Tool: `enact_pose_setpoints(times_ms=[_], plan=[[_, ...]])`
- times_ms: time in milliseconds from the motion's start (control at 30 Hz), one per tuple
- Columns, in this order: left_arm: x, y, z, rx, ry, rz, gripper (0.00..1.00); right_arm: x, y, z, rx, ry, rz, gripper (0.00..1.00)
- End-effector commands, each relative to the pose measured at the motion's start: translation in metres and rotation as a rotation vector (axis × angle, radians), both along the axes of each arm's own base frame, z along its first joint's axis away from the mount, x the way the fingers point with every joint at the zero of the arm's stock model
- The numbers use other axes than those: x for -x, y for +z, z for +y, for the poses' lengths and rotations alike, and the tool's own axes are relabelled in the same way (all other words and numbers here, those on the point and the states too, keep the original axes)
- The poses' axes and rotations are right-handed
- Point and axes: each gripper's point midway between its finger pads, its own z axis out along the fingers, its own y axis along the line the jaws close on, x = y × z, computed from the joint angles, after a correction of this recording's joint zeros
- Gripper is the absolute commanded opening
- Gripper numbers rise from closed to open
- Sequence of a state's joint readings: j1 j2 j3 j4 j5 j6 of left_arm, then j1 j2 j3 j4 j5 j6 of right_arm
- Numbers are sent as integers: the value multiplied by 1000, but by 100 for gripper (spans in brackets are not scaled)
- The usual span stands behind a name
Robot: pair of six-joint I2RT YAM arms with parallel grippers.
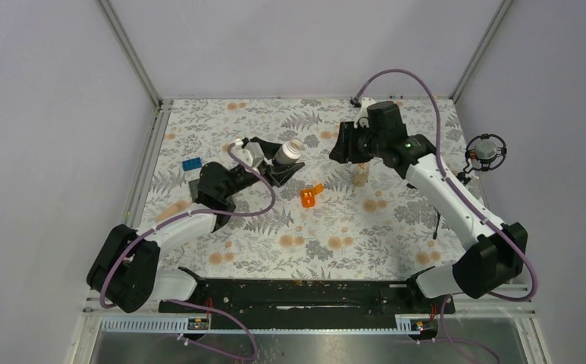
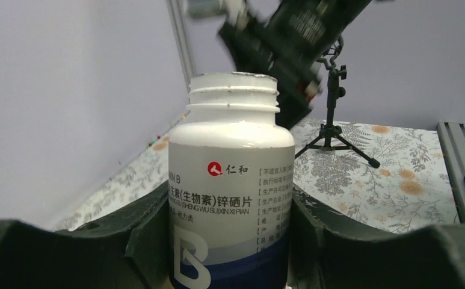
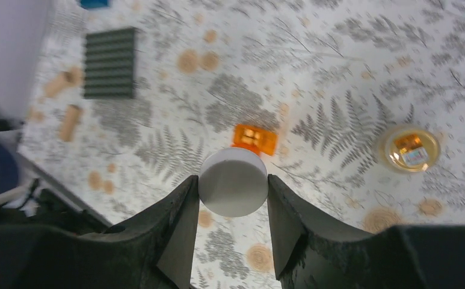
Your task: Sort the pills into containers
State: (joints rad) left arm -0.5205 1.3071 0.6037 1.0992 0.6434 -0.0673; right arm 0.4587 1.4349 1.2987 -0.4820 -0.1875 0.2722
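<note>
– So why is the left pincer (image 2: pixel 230 220) gripping the white-and-dark bottle (image 2: pixel 233 150) that way?

– Its fingers are pressed on the bottle's lower body, one on each side, which leaves the threaded neck free. From above, the bottle leans with its open mouth toward the right arm. My guess is that it is braced there so something can go in.

– And the lid?

– The right pincer (image 3: pixel 234 186) is pinching a round white cap (image 3: pixel 234 177) between its two fingers, up over the counter (image 1: pixel 335 227). With the cap off, the bottle can take pills.

– Where are the other containers?

– The translucent orange box (image 3: pixel 255 137) lies on the counter between the two arms, partly hidden behind the cap in the right wrist view. The clear tan bottle (image 3: pixel 409 149) stands upright to one side, apart from the box, with something orange inside.

– Any pills loose?

– I cannot tell. A few tan shapes sit near the dark studded plate (image 3: pixel 110 62), but they could be part of the floral print. The blue brick (image 1: pixel 192 164) sits beyond the plate and has no part in this.

– How far along, then?

– Early, I judge: one bottle opened, and the sorting itself not yet shown.
</note>
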Motion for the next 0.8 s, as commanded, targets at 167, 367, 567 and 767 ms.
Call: enact_pose_setpoints(times_ms=[167,367,567,767], plan=[[-20,9,5,-34,84,189,0,35,109,32,-340,194,-30,37],[-5,-7,-8,-187,-41,191,0,48,137,41,-411,277,-43,37],[6,-12,-14,-278,-132,181,0,57,146,48,-452,350,-35,36],[9,-8,-13,-294,-139,156,0,61,145,53,-468,391,-36,36]])
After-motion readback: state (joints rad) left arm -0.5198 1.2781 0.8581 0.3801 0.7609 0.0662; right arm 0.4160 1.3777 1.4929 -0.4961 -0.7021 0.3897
